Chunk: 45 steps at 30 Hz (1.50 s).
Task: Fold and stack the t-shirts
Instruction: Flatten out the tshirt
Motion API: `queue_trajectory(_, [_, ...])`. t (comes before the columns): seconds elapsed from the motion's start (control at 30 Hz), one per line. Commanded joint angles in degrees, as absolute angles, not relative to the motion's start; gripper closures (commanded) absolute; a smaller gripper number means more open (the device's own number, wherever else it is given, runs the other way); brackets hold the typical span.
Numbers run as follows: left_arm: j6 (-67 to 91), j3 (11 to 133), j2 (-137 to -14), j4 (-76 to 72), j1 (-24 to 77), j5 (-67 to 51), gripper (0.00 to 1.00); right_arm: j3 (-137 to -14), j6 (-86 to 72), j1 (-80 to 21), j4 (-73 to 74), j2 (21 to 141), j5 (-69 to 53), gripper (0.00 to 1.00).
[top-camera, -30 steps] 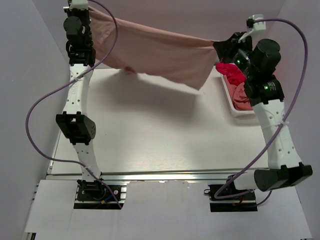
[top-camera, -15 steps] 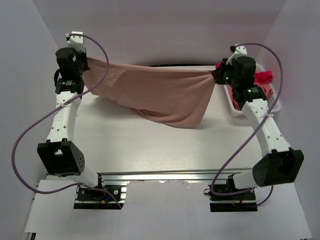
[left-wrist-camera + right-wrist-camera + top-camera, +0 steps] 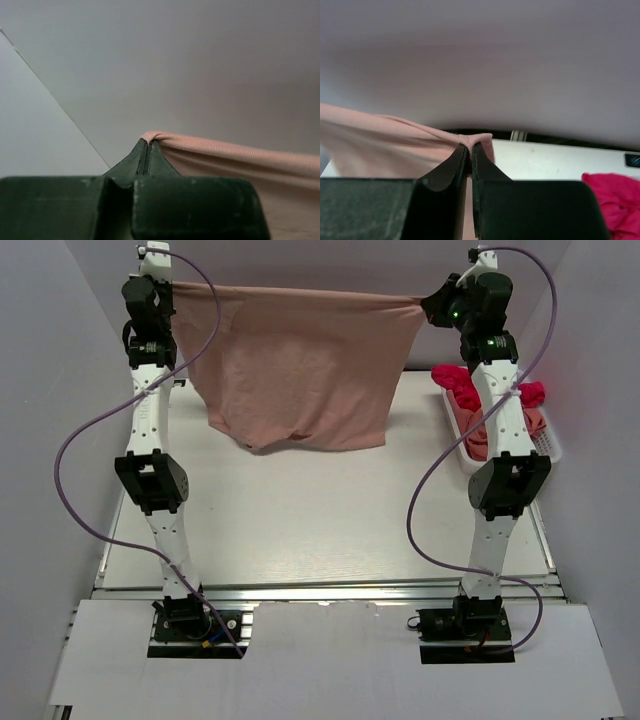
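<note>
Salmon t-shirt [image 3: 295,360] lowered, hanging taut between both clamped jaws.

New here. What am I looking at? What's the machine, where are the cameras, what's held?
Two robot arms are bolted at the near edge of a table, each ending in a two-finger gripper. The wide picture comes from a fixed camera above and behind them; the other two come from cameras on the wrists. The left gripper and right gripper are each shut on a corner of a pink t-shirt, stretched between them and hanging over the table. At the right, a white basket holds a magenta shirt.
</note>
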<state>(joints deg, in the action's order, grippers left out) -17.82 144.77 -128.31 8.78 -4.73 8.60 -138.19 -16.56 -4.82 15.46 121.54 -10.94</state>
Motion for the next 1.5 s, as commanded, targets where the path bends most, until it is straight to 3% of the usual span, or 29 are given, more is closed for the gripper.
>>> queue_trajectory(0.0, [-17.51, 150.18, -128.84, 0.96, -7.82, 20.04, 1.0, -134.5, -17.05, -1.49, 9.69, 116.39, -8.62, 1.0])
queue_trajectory(0.13, [-9.94, 143.01, -119.99, -6.13, -8.0, 17.59, 1.0, -129.38, -16.17, -1.58, 6.5, 109.52, -9.75, 1.0])
queue_trajectory(0.2, [-8.88, 147.98, -117.51, -6.15, -7.65, 15.74, 0.99, -128.67, -15.21, -1.58, 6.15, 105.31, -10.28, 1.0])
queue_trajectory(0.33, [-14.93, 148.36, -111.37, -10.46, -5.02, 15.38, 0.96, -135.68, -13.01, -1.58, 9.04, 100.99, -9.23, 1.0])
queue_trajectory(0.4, [-14.95, 147.67, -106.98, -7.84, -4.22, 14.07, 0.96, -136.33, -13.44, -1.58, 10.11, 97.4, -9.23, 1.0])
queue_trajectory(0.73, [-2.06, 136.77, -78.88, 15.34, -4.22, 9.85, 0.97, -113.84, -22.23, -1.58, 11.16, 66.56, -14.06, 1.0])
queue_trajectory(0.87, [5.0, 121.97, -70.08, 22.32, -4.31, 2.66, 0.99, -104.96, -22.68, -1.58, 13.26, 59.95, -15.03, 1.0])
queue_trajectory(1.0, [5.98, 111.21, -72.06, 20.14, -4.39, 3.93, 1.0, -105.36, -21.8, -1.58, 13.97, 64.49, -13.89, 1.0])
queue_trajectory(1.07, [3.7, 111.7, -75.83, 18.72, -4.39, 6.06, 1.0, -109.14, -21.88, -1.58, 15.2, 70.8, -15.02, 1.0])
queue_trajectory(1.33, [-3.41, 144.87, -104.39, 16.98, -4.39, 8.08, 0.98, -129.15, -18.64, -1.58, 17.75, 91.53, -10.99, 1.0])
queue_trajectory(1.47, [-10.35, 145.9, -112.13, 6.61, -3.87, 13.43, 0.95, -139.39, -19.33, -1.58, 19.08, 102.47, -10.28, 1.0])
